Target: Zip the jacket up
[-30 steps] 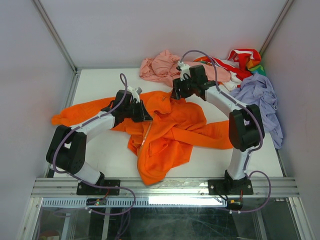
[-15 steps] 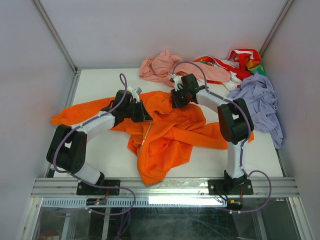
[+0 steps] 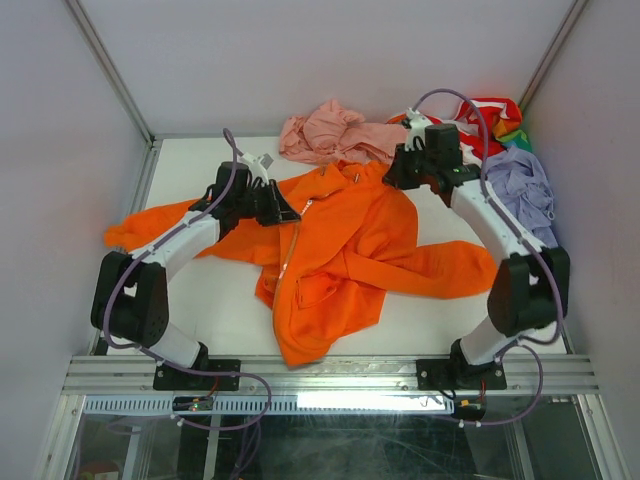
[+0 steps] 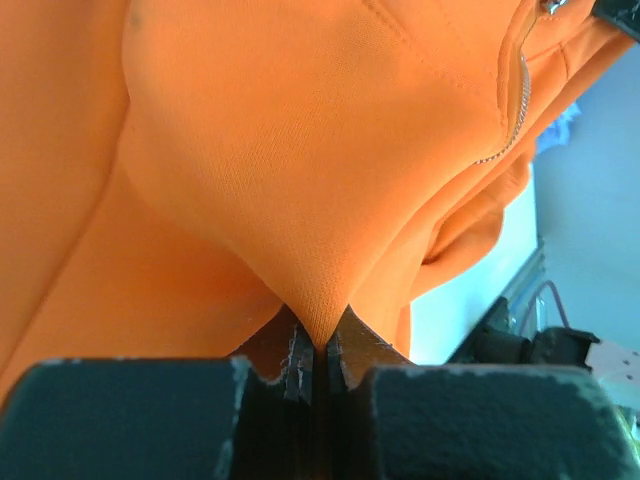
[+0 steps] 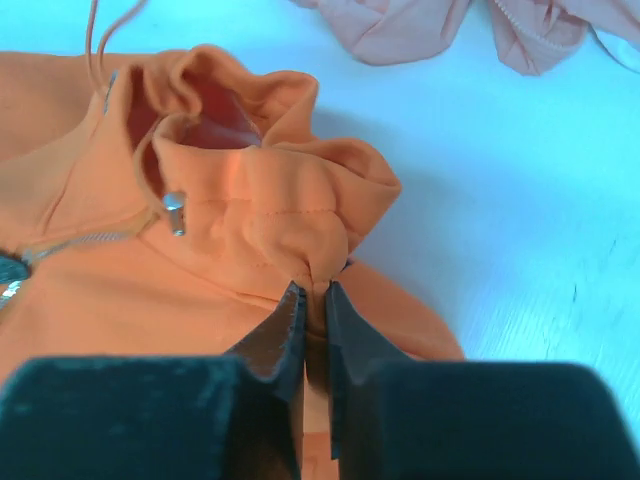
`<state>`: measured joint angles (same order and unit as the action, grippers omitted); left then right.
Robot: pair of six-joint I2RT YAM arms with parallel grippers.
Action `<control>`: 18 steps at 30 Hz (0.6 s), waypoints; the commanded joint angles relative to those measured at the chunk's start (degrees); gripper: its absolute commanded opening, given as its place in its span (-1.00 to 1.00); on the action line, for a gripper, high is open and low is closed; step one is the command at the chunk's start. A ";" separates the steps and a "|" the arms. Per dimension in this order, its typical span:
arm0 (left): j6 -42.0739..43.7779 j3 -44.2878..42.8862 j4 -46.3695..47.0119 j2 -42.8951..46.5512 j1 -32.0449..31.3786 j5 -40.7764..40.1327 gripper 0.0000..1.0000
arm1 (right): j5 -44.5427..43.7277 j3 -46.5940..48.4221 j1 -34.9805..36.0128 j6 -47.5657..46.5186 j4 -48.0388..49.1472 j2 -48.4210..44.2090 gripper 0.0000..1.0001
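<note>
The bright orange jacket lies spread on the white table, collar toward the back, sleeves out to both sides. Its front zipper runs down the middle-left. My left gripper is shut on a fold of the jacket's left shoulder fabric; the zipper teeth show at the upper right of the left wrist view. My right gripper is shut on the jacket's right shoulder by the hood. A metal cord tip hangs by the collar.
A pale pink garment lies at the back behind the collar, also in the right wrist view. A lilac garment and a red-white-green cloth lie at the back right. Grey walls enclose the table; its front rail is near.
Both grippers have pulled apart and toward the back with the jacket held. The right gripper moved right, the left slightly back-left. The jacket's upper part has spread flatter and wider.
</note>
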<state>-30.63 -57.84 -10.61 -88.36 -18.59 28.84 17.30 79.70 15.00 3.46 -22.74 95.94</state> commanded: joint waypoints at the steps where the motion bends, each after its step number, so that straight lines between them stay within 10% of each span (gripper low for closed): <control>1: -0.73 -2.72 2.05 3.18 0.68 6.72 -1.00 | -3.49 -10.14 -0.67 5.77 0.24 -10.89 -0.72; 10: -1.07 1.26 2.97 1.31 -0.01 14.04 -1.00 | -4.45 -21.86 5.21 8.37 1.64 -25.18 -0.04; 18: -0.14 2.37 3.56 0.89 -0.65 14.40 -1.00 | 15.22 -18.98 15.56 5.41 13.73 -18.25 -0.19</control>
<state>-30.89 -55.35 -10.02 -88.14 -18.44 39.90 21.30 56.82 26.15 9.89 -18.13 72.40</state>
